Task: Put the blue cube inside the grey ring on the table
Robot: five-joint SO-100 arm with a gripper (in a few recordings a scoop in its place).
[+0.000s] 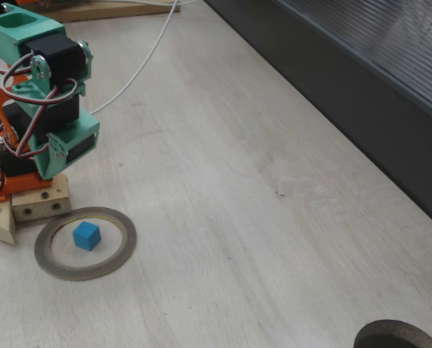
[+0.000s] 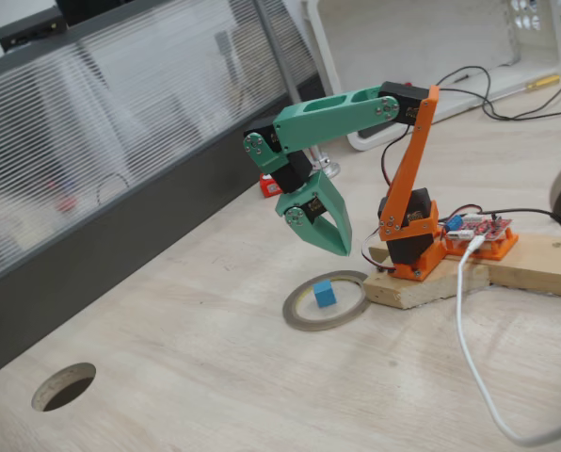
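The blue cube [image 1: 87, 235] [image 2: 325, 293] lies flat on the table [image 1: 238, 217] [image 2: 215, 377] inside the grey ring [image 1: 122, 254] [image 2: 299, 318], apart from its rim. My green gripper [image 2: 341, 249] hangs above the ring's far side in a fixed view, pointing down with its tips a short way above the cube. Its jaws are together and hold nothing. In the other fixed view the folded green arm [image 1: 53, 87] stands just behind the ring.
The arm's orange base sits on a wooden block [image 2: 422, 282] [image 1: 38, 203] right beside the ring. A white cable [image 2: 473, 348] [image 1: 143, 61] trails over the table. A dark round ring-like opening [image 1: 397, 337] [image 2: 64, 384] lies far off. A dark panel [image 1: 361, 94] borders the table.
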